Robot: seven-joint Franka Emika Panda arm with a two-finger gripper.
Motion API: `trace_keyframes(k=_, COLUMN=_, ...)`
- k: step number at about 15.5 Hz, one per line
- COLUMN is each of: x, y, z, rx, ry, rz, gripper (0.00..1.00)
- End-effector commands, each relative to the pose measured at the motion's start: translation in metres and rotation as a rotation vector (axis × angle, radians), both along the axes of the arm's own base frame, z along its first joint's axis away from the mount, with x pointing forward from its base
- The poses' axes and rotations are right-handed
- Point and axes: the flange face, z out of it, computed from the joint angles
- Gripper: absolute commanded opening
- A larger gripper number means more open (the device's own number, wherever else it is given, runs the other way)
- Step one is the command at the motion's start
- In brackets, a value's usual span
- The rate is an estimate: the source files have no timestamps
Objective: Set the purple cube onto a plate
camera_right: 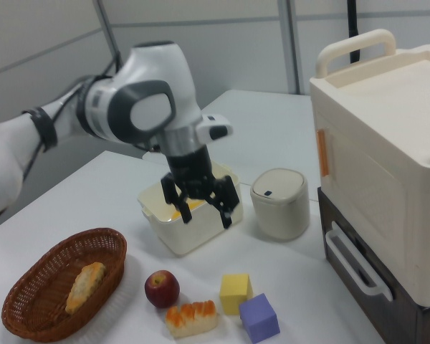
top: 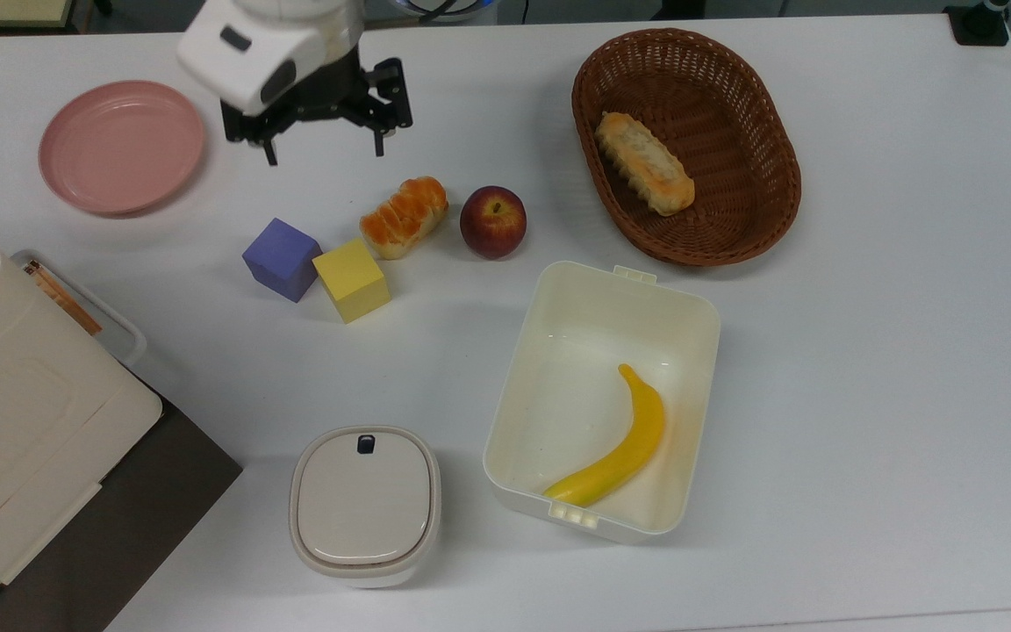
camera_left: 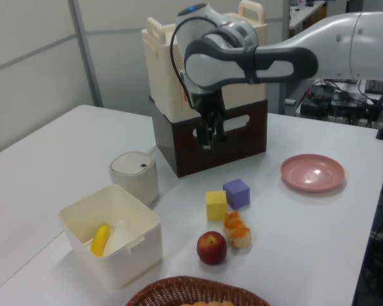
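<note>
The step in hand is the approach: the purple cube sits untouched on the tabletop, and the pincer hangs above the surface with its fingers spread and nothing between them; in the top view it lies above the cube and between the plate and the bread roll. Nothing of the carrying or placing has begun, by my reading.

The next move calls for bringing the pincer down over the purple cube and closing across two opposite faces; the difficulty is the yellow cube, which stands just beside it on the top view's right, seemingly touching at a corner, though I cannot be sure of contact from these angles; the fingers would do best to take the two faces that stand free of that neighbour, turning the wrist to match the cube's skewed set on the tabletop. After that, a lift and a short carry toward the top view's upper left, where the plate lies with its floor bare.

The purple cube is a small matte block, blue-purple, with plain faces and crisp edges; in the right view it rests flat, one corner turned toward the camera; in the left view it stands between the yellow cube and the plate, well apart from the latter.
</note>
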Motion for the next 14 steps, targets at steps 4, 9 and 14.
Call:
trace_keyframes(k=4, x=-0.004, y=-0.066, z=-0.041, rx=0.013, ry=0.101, rz=0.218, gripper=1.00)
trace_keyframes(k=9, x=-0.008, y=-0.090, z=-0.088, rx=-0.007, ry=0.222, rz=0.356, gripper=1.00)
trace_keyframes(k=14, x=0.000, y=-0.096, z=-0.144, rx=-0.011, ry=0.321, rz=0.411, gripper=1.00)
